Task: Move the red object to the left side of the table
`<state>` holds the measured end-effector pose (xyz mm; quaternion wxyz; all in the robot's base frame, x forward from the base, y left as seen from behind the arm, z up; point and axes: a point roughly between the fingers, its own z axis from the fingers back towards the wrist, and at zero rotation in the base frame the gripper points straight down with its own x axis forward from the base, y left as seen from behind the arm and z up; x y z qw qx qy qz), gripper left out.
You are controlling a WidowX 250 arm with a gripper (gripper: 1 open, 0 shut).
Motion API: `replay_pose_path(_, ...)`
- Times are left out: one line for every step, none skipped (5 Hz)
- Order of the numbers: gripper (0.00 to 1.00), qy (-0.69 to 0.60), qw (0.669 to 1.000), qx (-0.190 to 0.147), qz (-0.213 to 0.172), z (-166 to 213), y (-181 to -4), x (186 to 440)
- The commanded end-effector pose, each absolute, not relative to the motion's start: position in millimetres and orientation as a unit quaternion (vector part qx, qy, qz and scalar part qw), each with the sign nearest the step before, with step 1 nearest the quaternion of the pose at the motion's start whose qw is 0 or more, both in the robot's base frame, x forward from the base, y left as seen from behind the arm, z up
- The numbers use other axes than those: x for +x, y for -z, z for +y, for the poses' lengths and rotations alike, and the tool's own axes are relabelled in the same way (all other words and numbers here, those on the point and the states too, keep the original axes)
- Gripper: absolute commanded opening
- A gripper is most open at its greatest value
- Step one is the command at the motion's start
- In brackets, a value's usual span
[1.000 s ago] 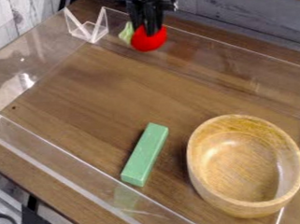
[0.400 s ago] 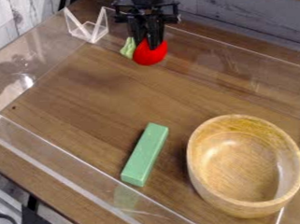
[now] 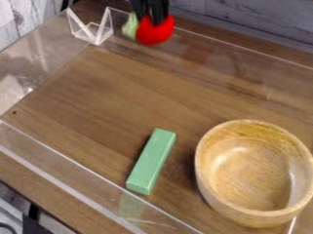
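Wood-grain table point(image 3: 93, 102), far edge: we see gripper point(image 3: 151, 23) clamped on red object point(image 3: 156, 30), lifted; green block point(image 3: 151, 160), wooden bowl point(image 3: 256, 171) near front.

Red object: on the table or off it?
Off. The red object hangs in the gripper, clear of the table surface near the far edge.

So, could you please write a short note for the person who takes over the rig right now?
Gripper: closed on the red toy fruit, holding it near the back of the table, beside the far acrylic wall.
Other things: green block and wooden bowl sit at the front, untouched.
Done: fruit is grasped.
Left: carry it to the left side of the table, set it down, release.
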<state>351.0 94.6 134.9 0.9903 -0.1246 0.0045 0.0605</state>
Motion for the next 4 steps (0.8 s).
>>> replay_pose_path(0.0,-0.07,0.991,-0.105,-0.042,112,-169.6,355)
replay_pose_path(0.0,-0.121,0.987,-0.098,-0.041,128,-160.5,358)
replay_pose_path(0.0,-0.165,0.981,-0.096,-0.039,133,-152.8,363)
replay_pose_path(0.0,-0.192,0.976,-0.098,-0.038,128,-151.9,361)
